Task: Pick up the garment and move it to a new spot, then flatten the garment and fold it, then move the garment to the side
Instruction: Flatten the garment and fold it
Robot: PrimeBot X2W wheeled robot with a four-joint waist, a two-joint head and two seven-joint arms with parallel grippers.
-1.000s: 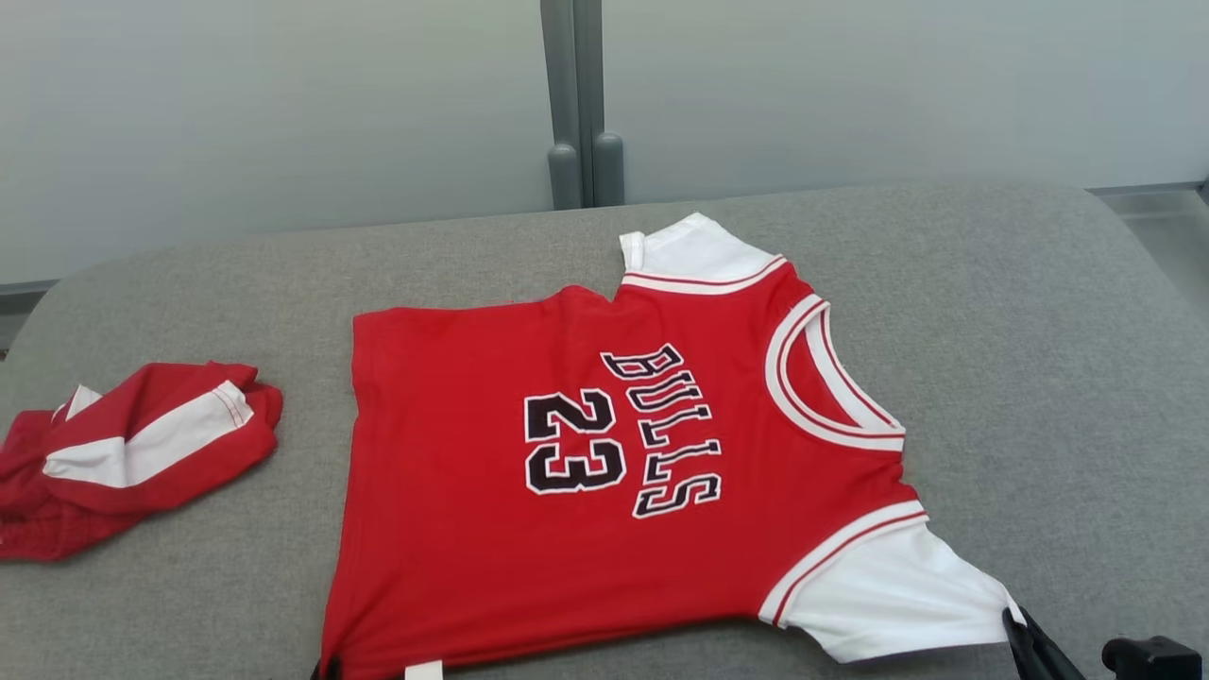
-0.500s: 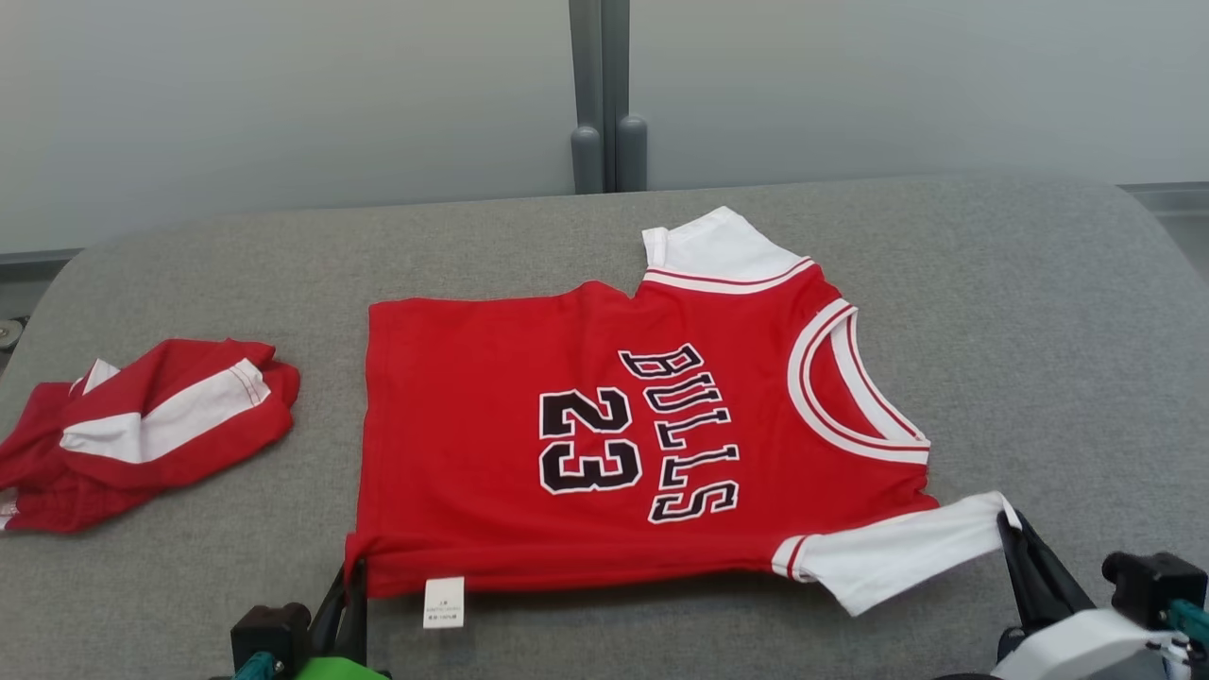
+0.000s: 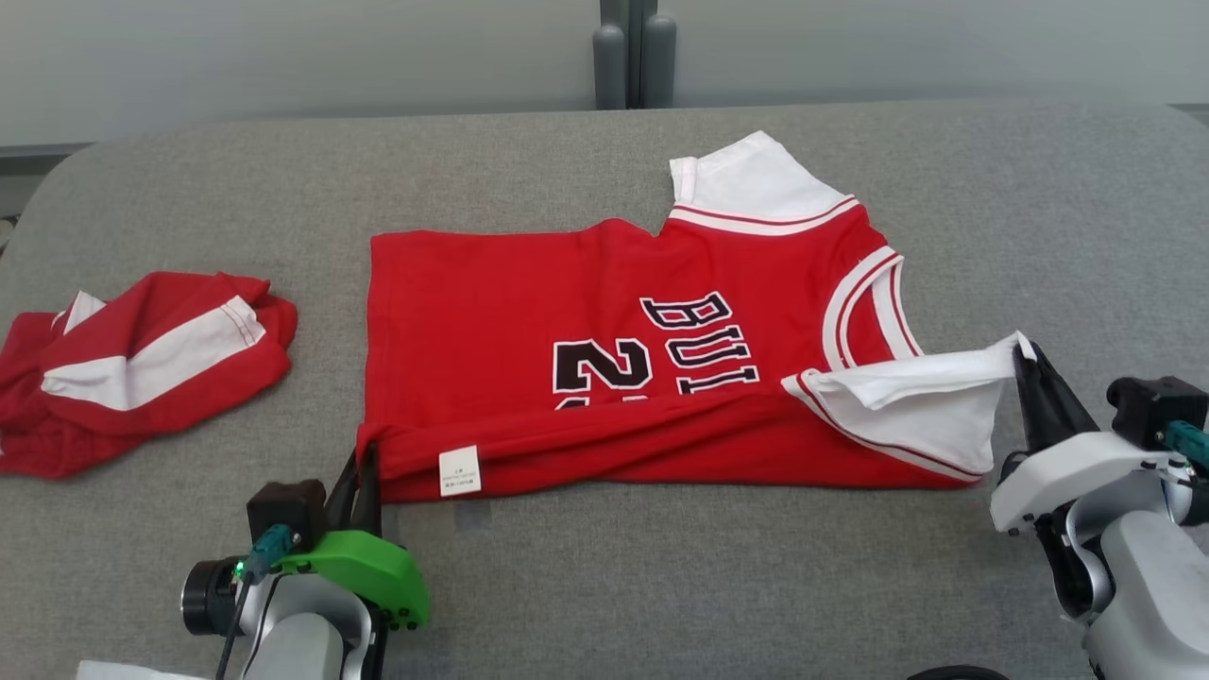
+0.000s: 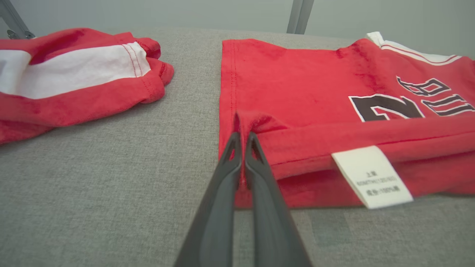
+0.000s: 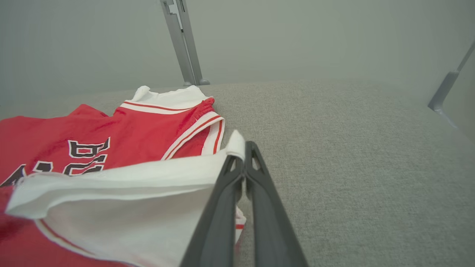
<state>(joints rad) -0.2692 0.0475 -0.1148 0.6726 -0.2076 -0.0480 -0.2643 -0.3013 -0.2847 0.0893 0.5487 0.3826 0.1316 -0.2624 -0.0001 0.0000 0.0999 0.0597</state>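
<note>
One jersey [image 3: 529, 302], left tool [image 3: 365, 455] pinching hem [image 3: 371, 331], right tool [image 3: 1026, 353] pinching sleeve [image 3: 926, 411], one crumpled bundle [image 3: 142, 368]

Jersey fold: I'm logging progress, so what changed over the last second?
The left gripper, shut on the hem corner, and the right gripper, shut on the near white sleeve, carried the near edge of the jersey toward the far side, folding it over the lower lettering. Nothing was released. The far sleeve and the crumpled red garment at left stayed put; the camera tilted down.
</note>
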